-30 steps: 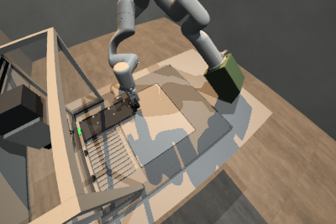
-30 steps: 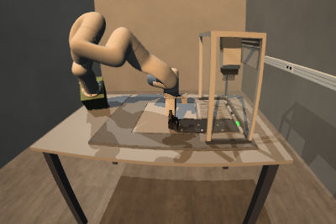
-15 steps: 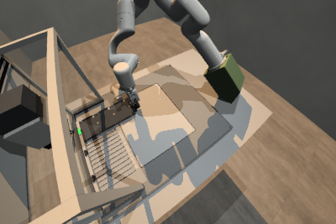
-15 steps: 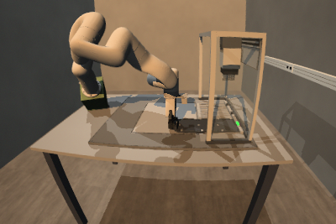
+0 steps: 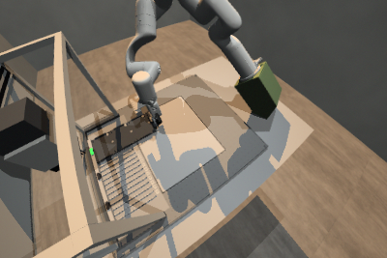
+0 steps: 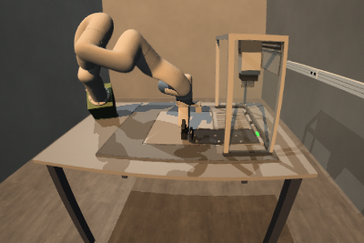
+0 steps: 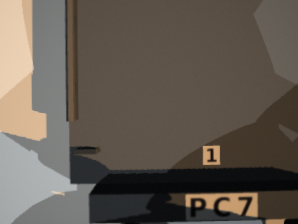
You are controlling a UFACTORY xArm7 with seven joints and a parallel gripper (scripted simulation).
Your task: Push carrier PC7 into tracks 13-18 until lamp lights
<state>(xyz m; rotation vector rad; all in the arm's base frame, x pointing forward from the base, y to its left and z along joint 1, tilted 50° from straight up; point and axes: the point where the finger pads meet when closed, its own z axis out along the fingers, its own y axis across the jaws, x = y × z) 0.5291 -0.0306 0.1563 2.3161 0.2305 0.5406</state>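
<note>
While its fingers stand spread wide with nothing between them, the gripper (image 5: 156, 119) points down at the handle end of carrier PC7 (image 5: 127, 134), a dark flat tray whose label "PC7" (image 7: 220, 206) fills the bottom of the wrist view below a small tile marked 1 (image 7: 211, 155). The carrier lies in the loading rails (image 5: 127, 185) at the end nearest the arm, reaching under the open frame (image 6: 229, 93), and a green lamp (image 5: 91, 151) glows at its far end, on the table (image 6: 68, 147).
</note>
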